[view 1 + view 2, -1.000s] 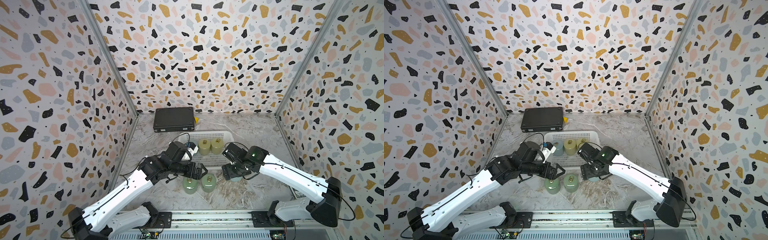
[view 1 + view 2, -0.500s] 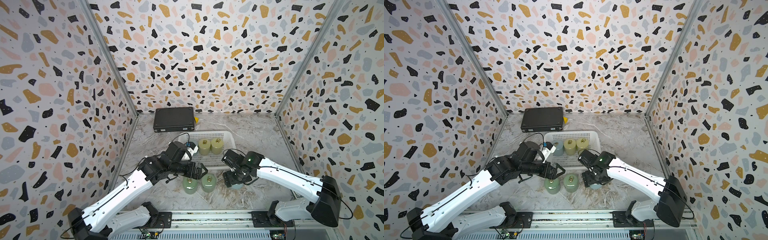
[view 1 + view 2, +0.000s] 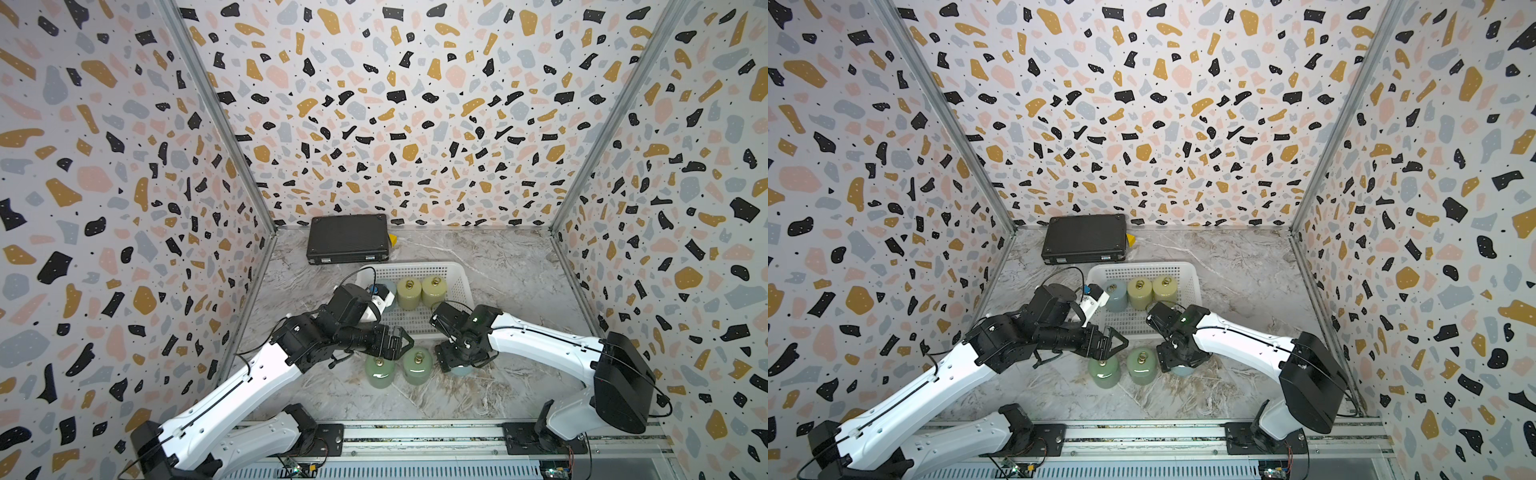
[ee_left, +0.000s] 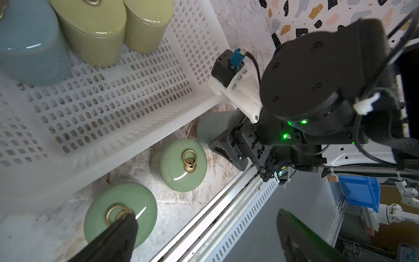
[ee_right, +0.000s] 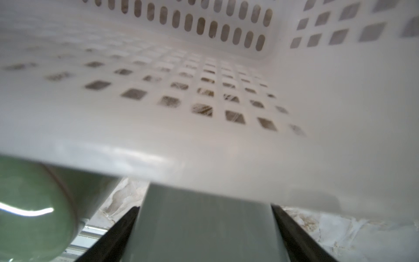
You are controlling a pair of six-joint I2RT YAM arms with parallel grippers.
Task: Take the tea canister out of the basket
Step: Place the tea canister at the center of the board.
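The grey tea canister [image 5: 204, 226] is gripped upright between the fingers [image 5: 118, 229] of the right gripper [image 3: 459, 360], with a pad pressed against each side. It is seen just outside the basket [image 3: 415, 267], by the near rim and beside a green canister [image 3: 417, 365] (contact with the table cannot be confirmed). The left gripper [image 3: 400, 341] is spread wide and empty. Release is judged to be the right arm's job, with the canister's long axis kept vertical.

White lattice basket [image 3: 415, 271], green canisters [image 3: 417, 365], yellow-green canisters [image 3: 409, 293], grey-blue canister [image 5: 204, 226], black case [image 3: 348, 239], terrazzo-speckled walls [image 3: 395, 104]
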